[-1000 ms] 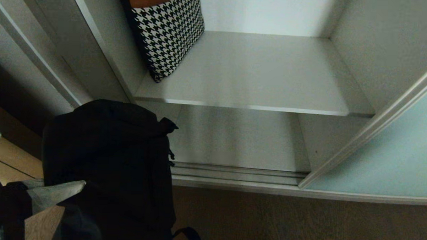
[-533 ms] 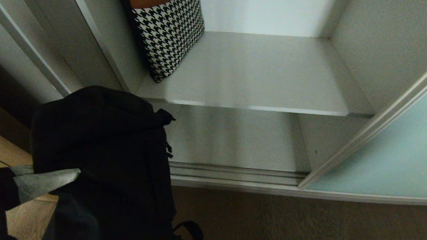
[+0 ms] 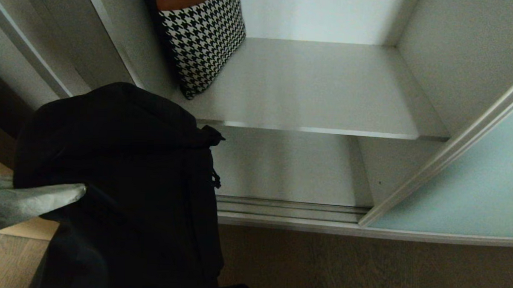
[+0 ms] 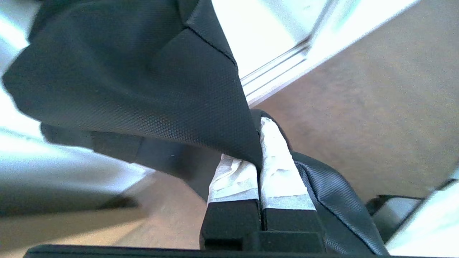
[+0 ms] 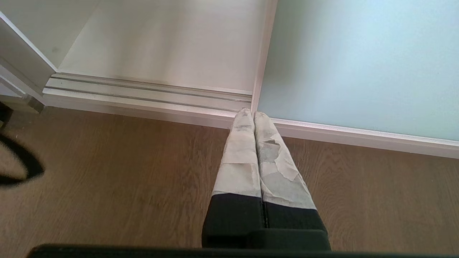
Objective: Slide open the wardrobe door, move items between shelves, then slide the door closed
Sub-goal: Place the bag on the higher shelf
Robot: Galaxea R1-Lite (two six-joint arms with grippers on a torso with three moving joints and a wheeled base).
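The open white wardrobe's upper shelf held the black-and-white houndstooth bag leaning upright against its left wall, while the left gripper, clamped on the soft black fabric pouch, hung it lengthwise downward before the lower shelf.

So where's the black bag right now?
Head view, lower left: the black bag hangs from the left gripper, in front of the wardrobe, below the houndstooth bag.

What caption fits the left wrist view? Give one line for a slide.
Left gripper shut on the black fabric bag, held above the wooden floor by the wardrobe's floor track.
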